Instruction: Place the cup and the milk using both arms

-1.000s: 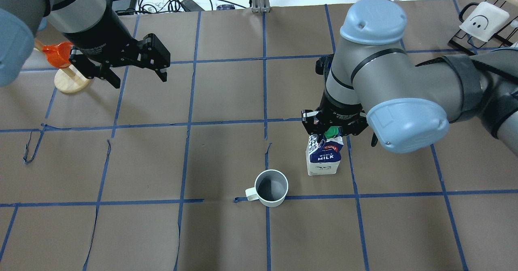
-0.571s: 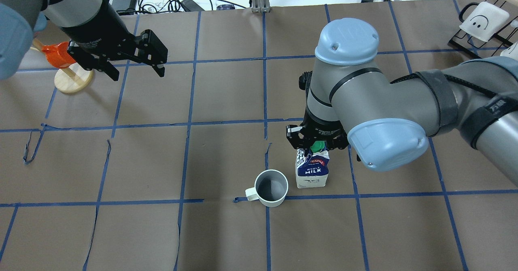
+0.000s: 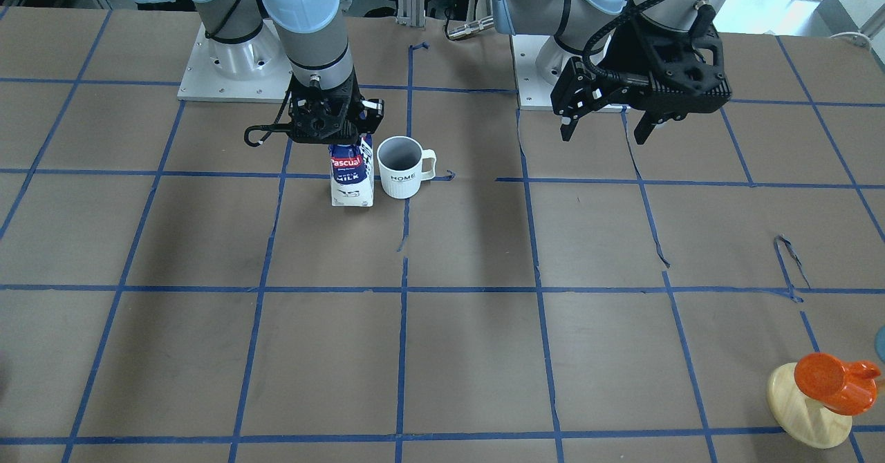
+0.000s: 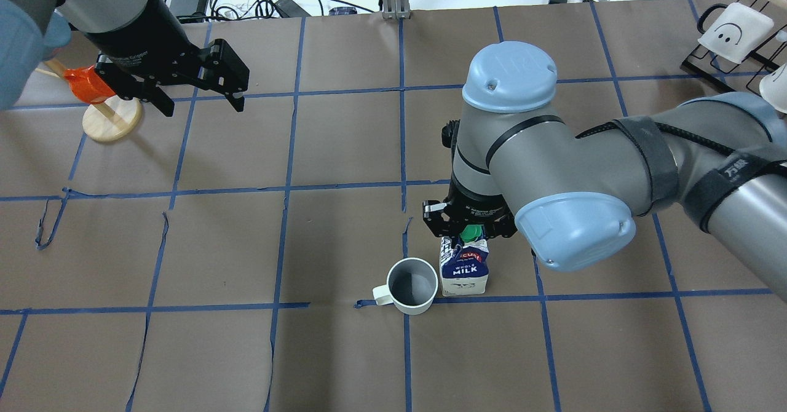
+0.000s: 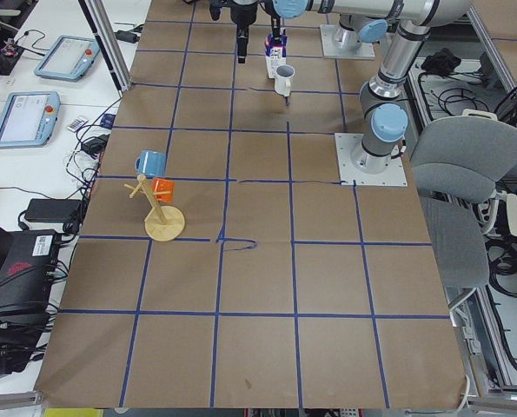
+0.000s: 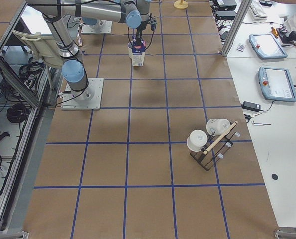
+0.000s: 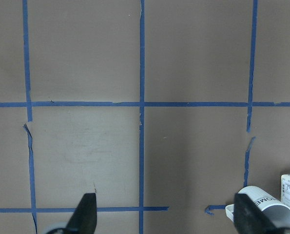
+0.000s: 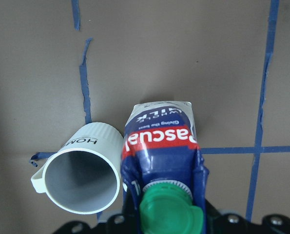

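The white ribbed "HOME" cup stands upright on the brown table, handle toward the robot's left; it also shows in the front view and both wrist views. The blue and white milk carton stands upright right beside the cup, nearly touching it. My right gripper is shut on the carton's gable top by the green cap. My left gripper hangs open and empty above the table, far left of the cup.
A wooden mug tree with an orange cup stands at the far left, just behind my left gripper. A black rack with white mugs sits at the far right. Both arm bases are at the table's robot-side edge.
My right arm has carried the milk carton left and toward the robot's side until it is beside the cup. My left gripper has drifted slightly left and away, still open.
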Tool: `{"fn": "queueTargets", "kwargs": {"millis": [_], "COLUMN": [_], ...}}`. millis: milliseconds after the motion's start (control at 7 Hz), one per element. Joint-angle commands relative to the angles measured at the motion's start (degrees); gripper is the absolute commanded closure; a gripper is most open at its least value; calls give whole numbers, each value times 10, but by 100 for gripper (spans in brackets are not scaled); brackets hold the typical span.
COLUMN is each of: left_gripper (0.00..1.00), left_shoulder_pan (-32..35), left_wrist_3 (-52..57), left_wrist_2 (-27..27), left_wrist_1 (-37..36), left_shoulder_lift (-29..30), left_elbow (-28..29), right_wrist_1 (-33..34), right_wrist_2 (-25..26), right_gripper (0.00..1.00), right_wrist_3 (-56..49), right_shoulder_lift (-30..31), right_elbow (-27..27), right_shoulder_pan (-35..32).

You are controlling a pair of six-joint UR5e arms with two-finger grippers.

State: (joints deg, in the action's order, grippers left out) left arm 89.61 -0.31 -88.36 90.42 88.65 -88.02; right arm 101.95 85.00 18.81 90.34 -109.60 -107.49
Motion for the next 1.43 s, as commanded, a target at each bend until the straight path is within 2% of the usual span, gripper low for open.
{"fn": "queueTargets", "kwargs": {"millis": [0,143,286,429,714,857,1286], "left_gripper": [0,0,0,0,0,0,0], "left_shoulder_pan": [0,0,-1,0,0,0,0], "left_wrist_3": [0,0,1,0,0,0,0], "left_wrist_2": [-2,-1,-1,-2,-2,-2,-3], "left_wrist_1": [-1,-2,-2,-2,-2,-2,-2], "left_shoulder_lift": [0,0,-1,-1,-1,-1,-1], "left_elbow": [-3,-4,-3,-4,-3,-3,-2], "right_wrist_1": [1,1,1,6,40,34,-35], "right_wrist_2": [-8,-5,-4,-1,9,50,55], "right_gripper": [45,20,6,0,0,0,0], "right_wrist_3": [0,0,0,-1,-4,-9,-12], "right_shoulder_lift": [-4,-7,-6,-7,-3,-3,-3], "right_elbow": [0,0,0,2,17,56,143], "right_shoulder_pan": [-1,-1,-1,-1,14,26,116]}}
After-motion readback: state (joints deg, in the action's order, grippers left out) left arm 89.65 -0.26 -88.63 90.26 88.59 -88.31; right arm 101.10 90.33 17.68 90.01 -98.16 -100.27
